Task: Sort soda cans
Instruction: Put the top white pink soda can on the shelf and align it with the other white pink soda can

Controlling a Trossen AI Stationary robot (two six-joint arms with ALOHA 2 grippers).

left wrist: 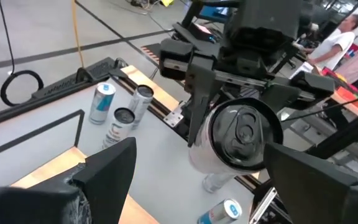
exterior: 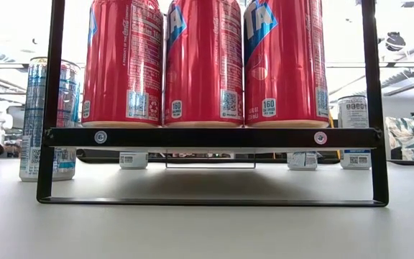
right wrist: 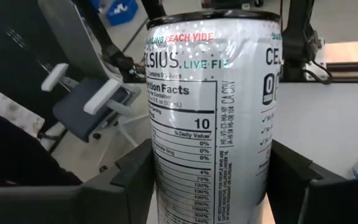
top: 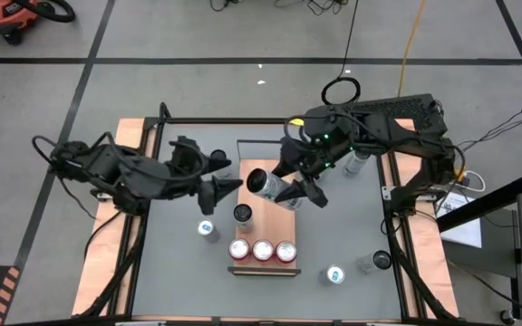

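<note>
Holding a silver can (top: 263,183) sideways above the rack (top: 263,269), the right gripper (top: 290,190) is clamped around it. The left gripper (top: 227,186), fingers spread, faces its dark top. Next, I'd guess, a handover or tipping it upright behind the red cans (top: 263,251).

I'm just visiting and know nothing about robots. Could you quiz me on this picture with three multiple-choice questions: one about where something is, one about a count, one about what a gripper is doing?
1. Where do the red cans stand?
A. in a row on the black rack
B. on the floor
C. stacked on the left arm

2. How many red cans are there?
A. one
B. three
C. six

3. What is the right gripper doing?
A. hanging empty
B. holding a silver can tilted
C. holding a red can

Answers: 1 A, the low view shows them side by side on the rack. 2 B, three tops show from above. 3 B, its fingers flank the can.
</note>
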